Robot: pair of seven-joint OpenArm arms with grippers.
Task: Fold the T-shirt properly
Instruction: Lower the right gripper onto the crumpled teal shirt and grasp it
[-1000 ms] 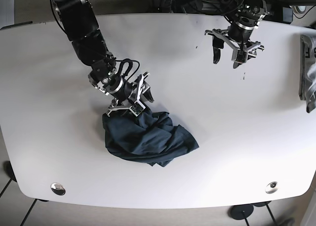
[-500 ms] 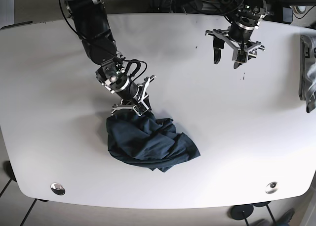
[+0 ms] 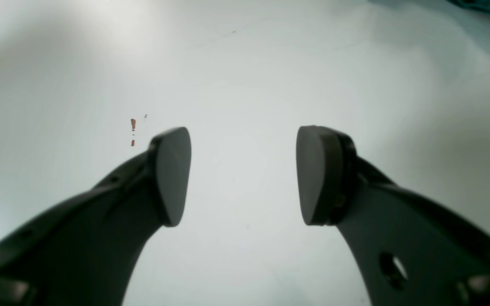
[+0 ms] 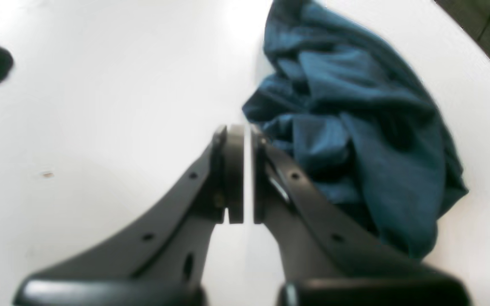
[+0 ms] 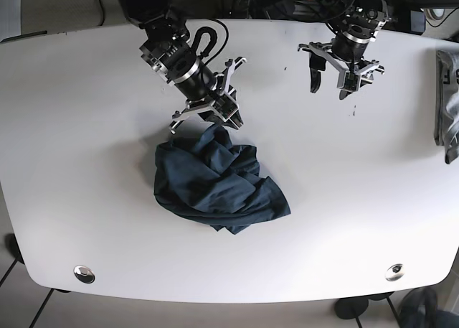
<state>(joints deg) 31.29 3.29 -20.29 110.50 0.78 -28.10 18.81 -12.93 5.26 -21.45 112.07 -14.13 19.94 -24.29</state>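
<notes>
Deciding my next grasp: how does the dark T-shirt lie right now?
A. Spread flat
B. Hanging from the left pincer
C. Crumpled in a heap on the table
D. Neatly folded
C: the T-shirt is a bunched, wrinkled heap on the table, below the right pincer.

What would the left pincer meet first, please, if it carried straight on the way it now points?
Most likely just the bare white table. The left pincer is open, with nothing between its fingers; the dark T-shirt lies well off to the side.
</notes>
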